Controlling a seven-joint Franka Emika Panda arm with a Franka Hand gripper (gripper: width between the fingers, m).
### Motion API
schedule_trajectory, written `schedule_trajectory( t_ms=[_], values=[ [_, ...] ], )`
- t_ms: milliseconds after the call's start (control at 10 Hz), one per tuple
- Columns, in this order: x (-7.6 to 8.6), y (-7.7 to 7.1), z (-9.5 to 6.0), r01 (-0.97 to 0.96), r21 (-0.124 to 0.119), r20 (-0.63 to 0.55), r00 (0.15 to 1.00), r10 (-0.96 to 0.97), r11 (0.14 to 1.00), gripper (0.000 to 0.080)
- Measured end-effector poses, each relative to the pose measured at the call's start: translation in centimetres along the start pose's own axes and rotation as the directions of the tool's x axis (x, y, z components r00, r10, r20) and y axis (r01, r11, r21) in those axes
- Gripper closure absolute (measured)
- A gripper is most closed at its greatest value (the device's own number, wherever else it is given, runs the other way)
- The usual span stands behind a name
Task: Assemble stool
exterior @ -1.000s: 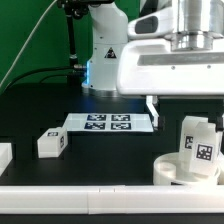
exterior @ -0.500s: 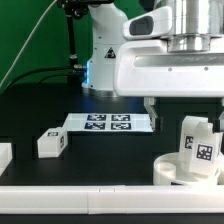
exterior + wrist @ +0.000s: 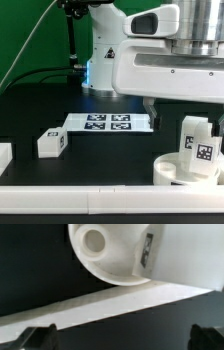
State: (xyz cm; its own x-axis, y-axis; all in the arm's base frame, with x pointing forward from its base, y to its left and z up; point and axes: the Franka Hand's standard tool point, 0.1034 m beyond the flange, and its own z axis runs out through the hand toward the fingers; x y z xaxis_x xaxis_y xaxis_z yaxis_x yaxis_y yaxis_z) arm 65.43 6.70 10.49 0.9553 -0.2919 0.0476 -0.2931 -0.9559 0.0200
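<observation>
White plastic seat [image 3: 172, 172] sits at the exterior view's right, close to the front border block [image 3: 100, 194]. 2 standing legs are upright in it, tags toward the camera.

Gripper [image 3: 122, 338] hangs over that corner. Its fingers [image 3: 40, 336] are spread apart with nothing between them.

Key relation: the seat is not between the fingers. In the wrist view it lies ahead of them, past a white strip that is probably the same border block. 1 free socket [image 3: 95, 241] faces the camera.

The loose leg [image 3: 52, 143] lies on its side at the exterior view's left. It is nearer the camera than the marker board [image 3: 105, 122] and well apart from both seat and gripper. Its long axis looks skewed to the table edge, but it's too small to pin down.

My read: 2 legs are seated and the next one is needed. That means a long traverse toward the exterior view's left, then a wrist yaw so the fingers close across the leg's short sides. Risk: a corner grip twists the leg and spoils socket alignment.
</observation>
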Motion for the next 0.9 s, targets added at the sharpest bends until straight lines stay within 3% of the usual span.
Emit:
schedule_trajectory(
  t_ms=[100, 400, 500, 900],
  values=[
    [-0.1, -0.1, 0.0, 0.001, 0.000, 0.000, 1.000, -0.001, 1.000, 0.0150],
    [-1.8, -3.0, 1.2, -0.049, 0.031, -0.008, 0.999, 0.049, 0.998, 0.0150],
    [-1.9, -3.1, 1.4, -0.063, 0.040, -0.002, 0.998, 0.063, 0.997, 0.0150],
    [-2.4, -3.5, 1.8, -0.091, 0.036, 0.007, 0.996, 0.090, 0.995, 0.0150]
  ],
)
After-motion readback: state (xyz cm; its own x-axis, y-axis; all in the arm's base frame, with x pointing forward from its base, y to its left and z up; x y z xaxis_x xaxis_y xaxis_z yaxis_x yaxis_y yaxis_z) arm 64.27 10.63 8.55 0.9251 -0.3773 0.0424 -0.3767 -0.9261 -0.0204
